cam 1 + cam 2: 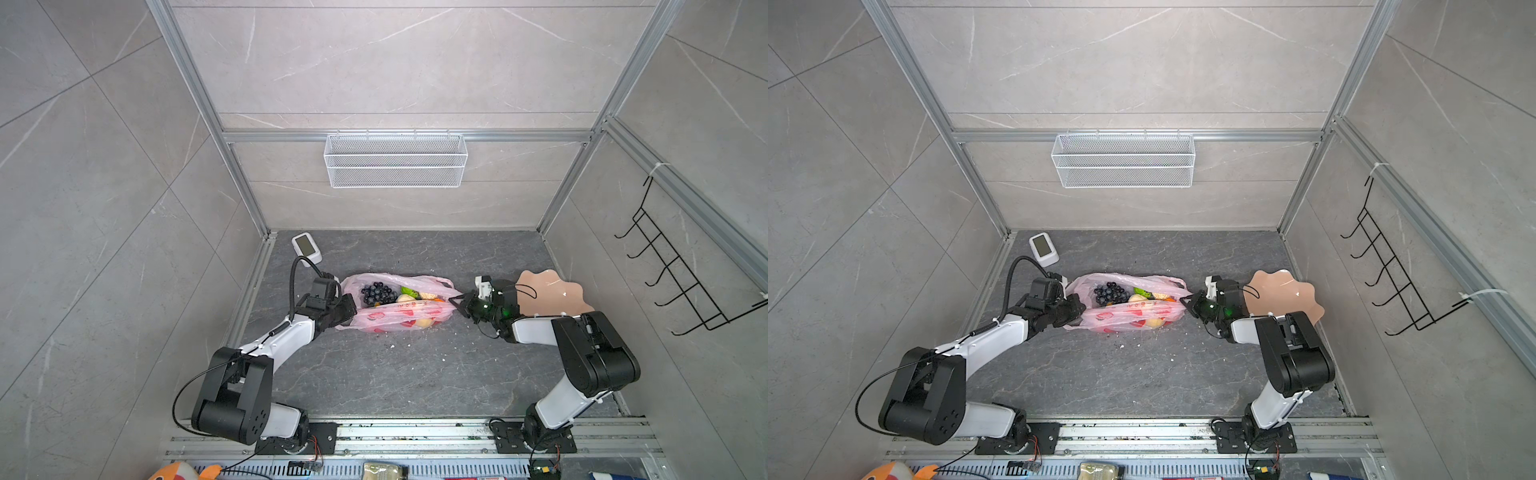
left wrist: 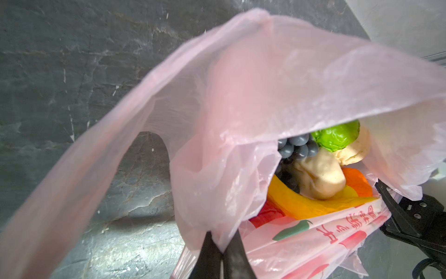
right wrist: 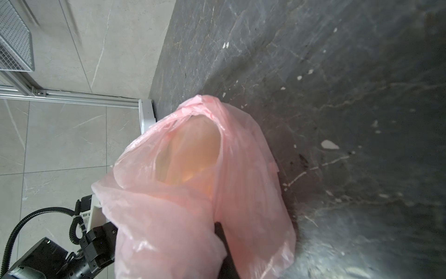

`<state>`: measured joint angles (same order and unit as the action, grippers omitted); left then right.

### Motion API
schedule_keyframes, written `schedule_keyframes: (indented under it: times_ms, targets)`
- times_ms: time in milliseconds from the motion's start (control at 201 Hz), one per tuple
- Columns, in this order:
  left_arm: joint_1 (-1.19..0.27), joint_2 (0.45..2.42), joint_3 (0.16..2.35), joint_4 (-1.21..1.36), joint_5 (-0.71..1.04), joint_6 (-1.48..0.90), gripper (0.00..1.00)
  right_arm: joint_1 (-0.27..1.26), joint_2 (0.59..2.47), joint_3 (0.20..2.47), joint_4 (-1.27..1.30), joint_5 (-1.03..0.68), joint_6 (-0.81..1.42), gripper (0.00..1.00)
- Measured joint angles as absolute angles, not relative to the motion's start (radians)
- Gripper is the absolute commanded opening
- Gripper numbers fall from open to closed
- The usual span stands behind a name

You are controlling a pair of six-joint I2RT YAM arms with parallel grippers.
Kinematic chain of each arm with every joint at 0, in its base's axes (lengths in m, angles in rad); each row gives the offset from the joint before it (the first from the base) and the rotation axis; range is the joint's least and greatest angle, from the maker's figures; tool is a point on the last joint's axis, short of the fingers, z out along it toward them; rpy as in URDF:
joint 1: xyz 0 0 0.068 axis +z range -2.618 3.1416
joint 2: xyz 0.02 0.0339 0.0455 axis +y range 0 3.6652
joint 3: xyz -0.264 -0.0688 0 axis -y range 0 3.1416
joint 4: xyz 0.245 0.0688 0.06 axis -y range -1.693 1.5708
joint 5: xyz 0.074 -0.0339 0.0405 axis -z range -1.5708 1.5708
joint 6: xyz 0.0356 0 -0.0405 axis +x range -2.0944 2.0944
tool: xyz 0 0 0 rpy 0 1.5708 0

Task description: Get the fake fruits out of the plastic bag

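Smack in the middle of the tabletop [image 1: 395, 374], the plastic bag [image 1: 390, 319] lies on its side. In both top views its long axis runs 9 to 3 o'clock, and the mouth gapes along the 12 o'clock edge. It's thin, crinkly pink film with red printing. The left claw [image 1: 352, 312] is at the 9 o'clock end, pressed together on a fold of film. The right claw [image 1: 458, 304] is at the 3 o'clock end with film draped over it, so I can't tell if it's pinching.

The fake fruits [image 1: 376, 293] sit inside. The left wrist view shows the grape bunch [image 2: 296, 147], the bumpy green piece [image 2: 335, 137], plus beige, yellow and orange bits. The right wrist view gives only pink film with a yellowish blur behind.
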<state>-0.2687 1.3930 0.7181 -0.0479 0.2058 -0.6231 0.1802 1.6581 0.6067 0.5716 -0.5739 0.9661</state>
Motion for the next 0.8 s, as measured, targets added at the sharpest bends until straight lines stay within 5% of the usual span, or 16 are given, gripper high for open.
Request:
schedule_keyframes:
  times_ms: [85, 199, 503, 796]
  targets:
    - [-0.252, 1.380, 0.712, -0.044, 0.189, -0.604, 0.00, 0.187, 1.590, 0.623, 0.453, -0.513, 0.896, 0.61]
    - [-0.241, 1.369, 0.712, -0.047, 0.158, -0.579, 0.00, 0.285, 1.451, 0.729, 0.173, -0.291, 0.721, 0.76]
    - [-0.254, 1.353, 0.712, -0.053, 0.107, -0.520, 0.00, 0.625, 1.415, 1.030, -0.237, 0.258, 0.314, 0.84]
    - [-0.256, 1.342, 0.704, -0.052, 0.100, -0.499, 0.00, 0.792, 1.693, 1.244, -0.322, 0.479, 0.001, 0.88]
